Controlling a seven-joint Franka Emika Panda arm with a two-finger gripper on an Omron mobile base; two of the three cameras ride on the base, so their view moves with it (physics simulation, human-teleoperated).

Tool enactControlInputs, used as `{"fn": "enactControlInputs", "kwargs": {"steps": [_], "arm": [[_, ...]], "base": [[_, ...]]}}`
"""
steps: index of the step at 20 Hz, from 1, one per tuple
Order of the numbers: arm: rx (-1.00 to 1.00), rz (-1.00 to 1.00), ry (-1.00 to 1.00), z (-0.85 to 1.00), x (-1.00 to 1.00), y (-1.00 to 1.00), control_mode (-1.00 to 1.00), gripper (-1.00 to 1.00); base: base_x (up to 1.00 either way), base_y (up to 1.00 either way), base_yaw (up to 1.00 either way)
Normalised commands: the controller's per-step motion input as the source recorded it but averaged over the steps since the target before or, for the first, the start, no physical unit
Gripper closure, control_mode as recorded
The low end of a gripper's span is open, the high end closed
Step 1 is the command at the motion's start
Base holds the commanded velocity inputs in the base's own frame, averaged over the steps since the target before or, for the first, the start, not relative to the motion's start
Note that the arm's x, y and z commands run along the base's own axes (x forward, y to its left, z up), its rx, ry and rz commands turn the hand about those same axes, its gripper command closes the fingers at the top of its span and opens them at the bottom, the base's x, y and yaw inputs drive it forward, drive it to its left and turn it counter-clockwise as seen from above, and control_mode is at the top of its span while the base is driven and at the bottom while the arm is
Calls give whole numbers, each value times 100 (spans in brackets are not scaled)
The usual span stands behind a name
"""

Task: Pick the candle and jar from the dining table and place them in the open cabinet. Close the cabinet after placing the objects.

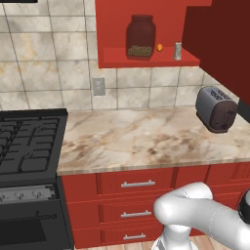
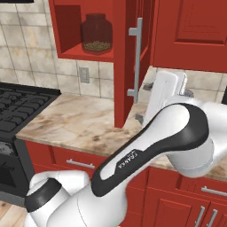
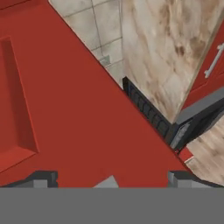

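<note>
Jar [image 1: 140, 37] and candle [image 1: 177, 51] both stand on the shelf of the open cabinet [image 1: 146, 61], the jar at about ten o'clock of the candle in the left base view, with a small orange thing [image 1: 159, 47] between them. So I judge the placing done and the closing the step in hand. The cabinet door [image 2: 126, 62] stands swung out edge-on over the marble desk [image 1: 146, 136] in the right base view, its silver bar handle [image 2: 136, 60] facing my arm.

To close it well, I should press flat on the panelled face near the handle edge, far from the hinge, and follow the door's arc round instead of shoving straight, so the tool does not slide off the panel or catch the handle. I should ease off as the door meets the frame.

My tool [image 3: 113, 177] is spread wide, its two dark tips far apart at six o'clock of the hand view, and it grips nothing. The red door panel lies right before the tips; whether they touch it I cannot tell.
</note>
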Motion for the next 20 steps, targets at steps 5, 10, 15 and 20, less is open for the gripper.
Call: {"fn": "enactControlInputs", "kwargs": {"steps": [5, 10, 15, 20], "arm": [[15, 18, -2, -1, 31, 0, -100, -100], [6, 14, 0, 0, 10, 1, -100, -100], [0, 10, 0, 0, 0, 37, -100, -100], [0, 2, 2, 1, 0, 78, -100, -100]], "base": [[0, 0, 0], [0, 0, 0], [0, 0, 0], [0, 0, 0]]}}
